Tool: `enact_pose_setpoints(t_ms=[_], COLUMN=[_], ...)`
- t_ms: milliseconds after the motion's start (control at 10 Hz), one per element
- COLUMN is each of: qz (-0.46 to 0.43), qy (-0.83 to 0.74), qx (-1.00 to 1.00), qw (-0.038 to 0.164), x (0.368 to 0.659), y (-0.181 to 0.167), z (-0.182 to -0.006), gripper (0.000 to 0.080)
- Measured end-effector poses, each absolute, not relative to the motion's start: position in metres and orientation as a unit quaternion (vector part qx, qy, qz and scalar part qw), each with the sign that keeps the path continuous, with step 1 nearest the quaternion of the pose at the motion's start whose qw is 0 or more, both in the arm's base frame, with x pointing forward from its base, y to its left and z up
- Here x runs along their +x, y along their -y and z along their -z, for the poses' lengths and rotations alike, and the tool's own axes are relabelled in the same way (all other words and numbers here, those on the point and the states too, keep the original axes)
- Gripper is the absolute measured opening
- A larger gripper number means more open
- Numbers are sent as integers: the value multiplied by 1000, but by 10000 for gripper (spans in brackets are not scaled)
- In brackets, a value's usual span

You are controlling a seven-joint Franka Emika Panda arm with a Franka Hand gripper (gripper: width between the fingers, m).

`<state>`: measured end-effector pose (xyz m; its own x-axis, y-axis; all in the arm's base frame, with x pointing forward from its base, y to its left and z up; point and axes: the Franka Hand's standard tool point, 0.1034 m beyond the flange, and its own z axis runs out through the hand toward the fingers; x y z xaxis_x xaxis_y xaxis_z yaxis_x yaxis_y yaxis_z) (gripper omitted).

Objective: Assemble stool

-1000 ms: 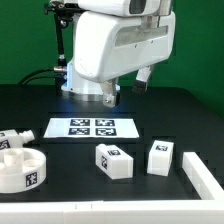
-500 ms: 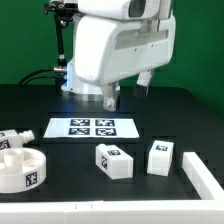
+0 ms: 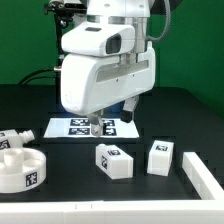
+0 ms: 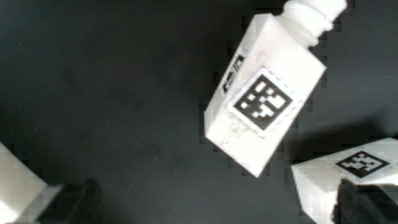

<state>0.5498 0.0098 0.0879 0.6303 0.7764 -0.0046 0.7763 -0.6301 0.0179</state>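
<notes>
The stool lies in loose parts. The round rimmed seat disc (image 3: 22, 168) sits at the exterior view's front left, with one white leg (image 3: 11, 138) behind it. Two more tagged leg blocks (image 3: 113, 160) (image 3: 160, 156) stand in the front middle. My gripper (image 3: 110, 120) hangs open and empty a hand's width above the table, behind these two blocks. In the wrist view a long tagged leg (image 4: 267, 95) lies ahead of my gripper (image 4: 222, 205), and a second tagged leg (image 4: 365, 163) is beside one dark fingertip (image 4: 365, 200).
The marker board (image 3: 70, 128) lies flat under and behind the gripper. A long white bar (image 3: 203, 175) lies at the exterior view's front right. A white edge (image 4: 15, 185) shows in a corner of the wrist view. Cables hang behind the arm.
The arm has swung forward and down. The gripper dropped from high behind the marker board to a hand's width over it, close behind the two middle legs. No part has moved.
</notes>
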Motion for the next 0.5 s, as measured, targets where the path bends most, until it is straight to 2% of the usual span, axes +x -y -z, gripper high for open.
enact_pose_setpoints(t_ms=[100, 200, 300, 400, 500], qz=[-1, -16, -17, -12, -9], qy=[-427, -375, -332, -293, -286], qx=[904, 927, 943, 956, 958], qw=[9, 7, -1, -18, -23], x=[549, 546, 537, 534, 533], y=[-8, -9, -11, -9, -5], z=[-86, -76, -62, -51, -44], gripper=[649, 649, 649, 649, 649])
